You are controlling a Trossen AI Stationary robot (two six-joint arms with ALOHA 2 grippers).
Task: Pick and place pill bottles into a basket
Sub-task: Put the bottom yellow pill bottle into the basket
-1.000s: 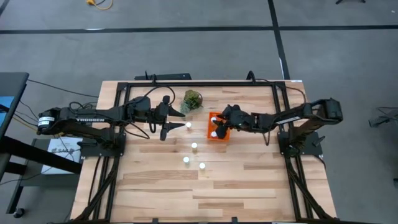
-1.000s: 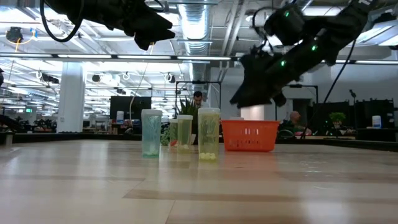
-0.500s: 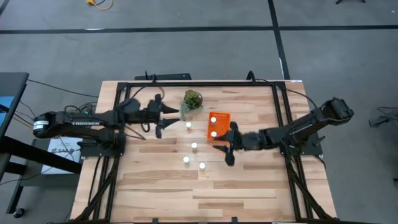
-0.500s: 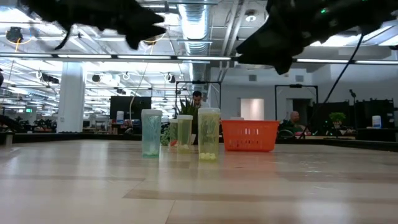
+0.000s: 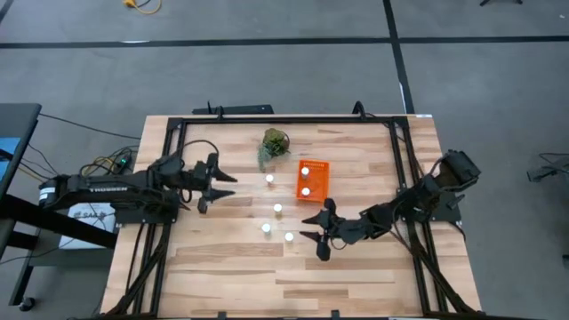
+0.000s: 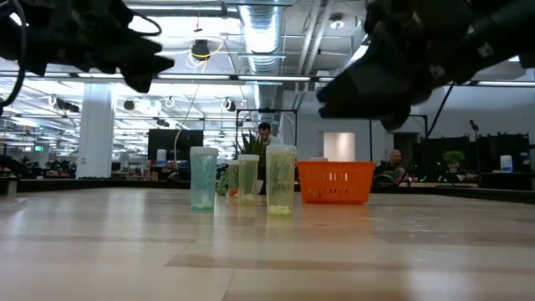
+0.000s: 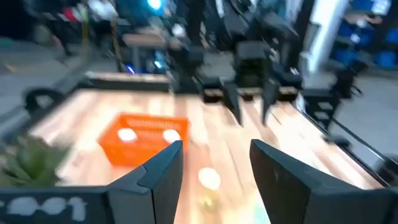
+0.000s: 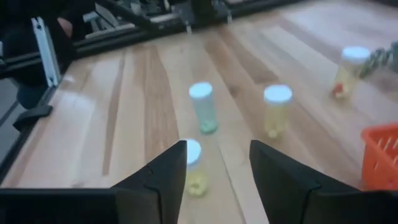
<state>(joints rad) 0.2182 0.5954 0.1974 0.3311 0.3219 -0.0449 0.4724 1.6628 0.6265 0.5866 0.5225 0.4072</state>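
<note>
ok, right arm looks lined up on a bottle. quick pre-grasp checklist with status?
1. Right gripper open and empty: ok, fingers spread in the high and right wrist views.
2. Target bottle upright on the table and just ahead of that gripper: ok.
3. Neighbouring bottles stand apart from the target: ok.
4. Left gripper open, off at the table's left side, out of the way: ok.
5. Basket has room: ok, two white caps inside.
6. Gripper height against the bottle: cannot tell.
</note>
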